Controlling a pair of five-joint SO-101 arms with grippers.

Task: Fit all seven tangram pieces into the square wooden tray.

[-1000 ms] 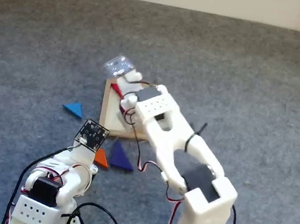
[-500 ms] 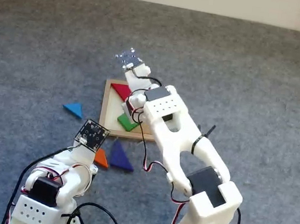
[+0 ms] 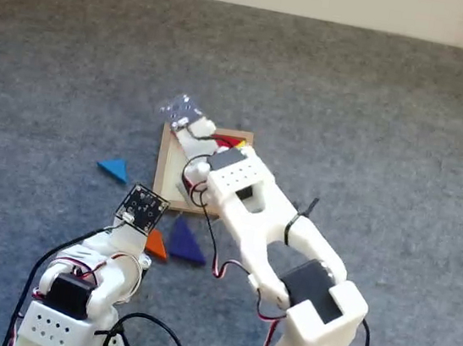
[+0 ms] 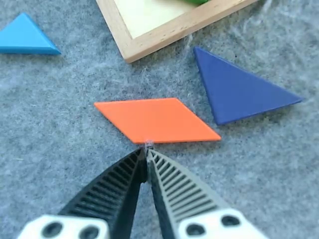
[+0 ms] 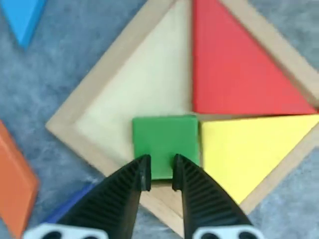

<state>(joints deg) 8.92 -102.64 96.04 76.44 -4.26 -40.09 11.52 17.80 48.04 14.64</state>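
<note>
high: tray [image 3: 161, 160] mid surface [image 3: 392, 117].
L wrist: left end effector [image 4: 147, 154] closed, empty, tips at orange parallelogram [image 4: 157, 120] edge.
R wrist: right end effector [image 5: 160, 174] narrow gap, empty, over green square [image 5: 166, 142] at tray edge.
handling: pcs prob thin, stiff, light, slick; pinch opposite edges.

The right arm [image 3: 246, 192] has pulled back a little over the tray [image 3: 161, 172], to over the green square [image 5: 165, 142].
</note>
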